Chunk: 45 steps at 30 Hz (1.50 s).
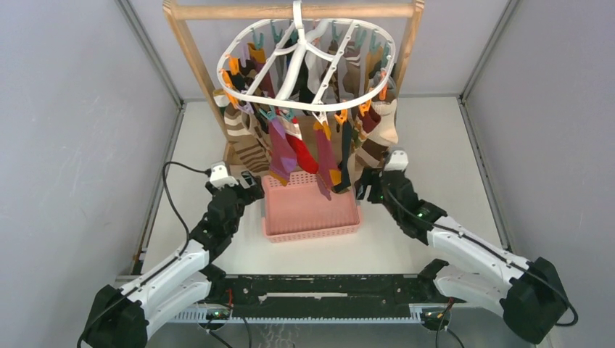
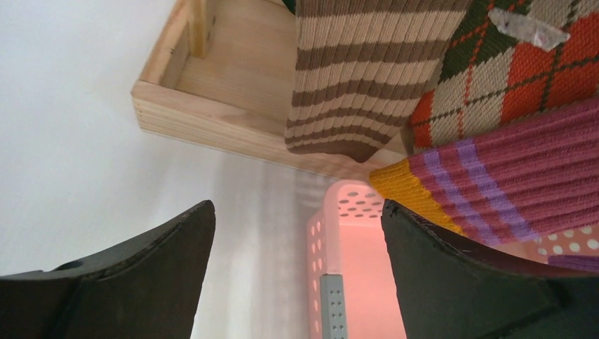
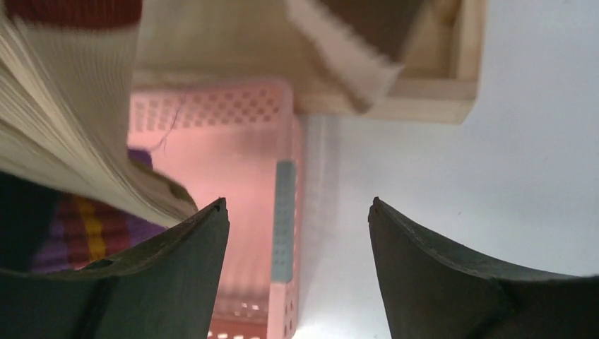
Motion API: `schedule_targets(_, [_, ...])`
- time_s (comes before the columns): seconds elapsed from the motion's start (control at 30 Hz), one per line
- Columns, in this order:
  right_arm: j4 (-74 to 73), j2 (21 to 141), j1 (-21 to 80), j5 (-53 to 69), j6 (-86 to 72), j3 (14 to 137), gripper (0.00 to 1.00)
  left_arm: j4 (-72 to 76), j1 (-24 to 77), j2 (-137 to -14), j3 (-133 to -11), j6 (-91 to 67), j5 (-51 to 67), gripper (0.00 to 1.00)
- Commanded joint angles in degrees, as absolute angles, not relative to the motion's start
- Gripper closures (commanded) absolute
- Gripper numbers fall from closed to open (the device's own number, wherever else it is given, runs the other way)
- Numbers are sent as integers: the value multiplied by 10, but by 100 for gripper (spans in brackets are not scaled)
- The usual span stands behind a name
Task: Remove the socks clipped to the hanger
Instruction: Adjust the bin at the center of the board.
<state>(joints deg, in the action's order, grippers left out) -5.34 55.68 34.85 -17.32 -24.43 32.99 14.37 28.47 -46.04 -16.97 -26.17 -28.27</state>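
Black fingers (image 2: pixel 141 282) of the L gripper (image 2: pixel 297 212) are standing wide apart w/ nothing between them: released, hovering by the far-left corner of a pink perforated basket (image 2: pixel 321 233). A purple-striped sock (image 2: pixel 494 183) w/ a mustard toe is hanging right against one finger, not gripped. Above it an argyle sock (image 2: pixel 508 78) is carrying a small clear tag (image 2: pixel 530 28), any print too small to tell. A brown-and-cream striped sock (image 2: pixel 353 85) is dangling in front of the wooden frame (image 2: pixel 233 120).

R gripper (image 3: pixel 297 205) is likewise spread open and holding nothing, sitting at the basket's opposite side. A beige ribbed sock (image 3: pixel 63 127) is draping down beside one finger.

From the top cam, the basket is sitting on the counter (image 1: pixel 435 145) between both arms, approx centred under the hanger (image 1: pixel 304 106). Its bare pink floor is showing, and a couple of sock toes are dangling over its far rim; can't tell if they're touching it.

All the socks (image 1: pixel 290 148) are hanging from orange, teal, purple and white clips (image 1: pixel 341 116) round the white oval ring. The hanger is hooking over the frame's top bar, well above the counter.
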Motion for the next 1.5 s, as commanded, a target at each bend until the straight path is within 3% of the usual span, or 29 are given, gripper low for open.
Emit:
schedule_targets(0.0, [-87, 599, 426, -280, -243, 323, 23, 174, 309, -468, -153, -269, -270, 9])
schedule_targets(0.33, [-57, 744, 516, -360, -300, 322, 47, 174, 390, -510, -146, -274, -330, 8])
schedule_targets(0.87, [-219, 747, 687, -489, -487, 322, 48, 155, 468, -499, -114, -300, -369, 8])
schedule_targets(1.07, [-225, 712, 689, -509, -498, 311, 31, 119, 514, -442, -102, -316, -396, 8])
schedule_targets(1.27, [-201, 655, 678, -507, -450, 305, 1, 93, 516, -412, -108, -314, -431, 6])
schedule_targets(1.47, [-195, 600, 675, -501, -413, 305, 0, 56, 516, -405, -137, -310, -460, 0])
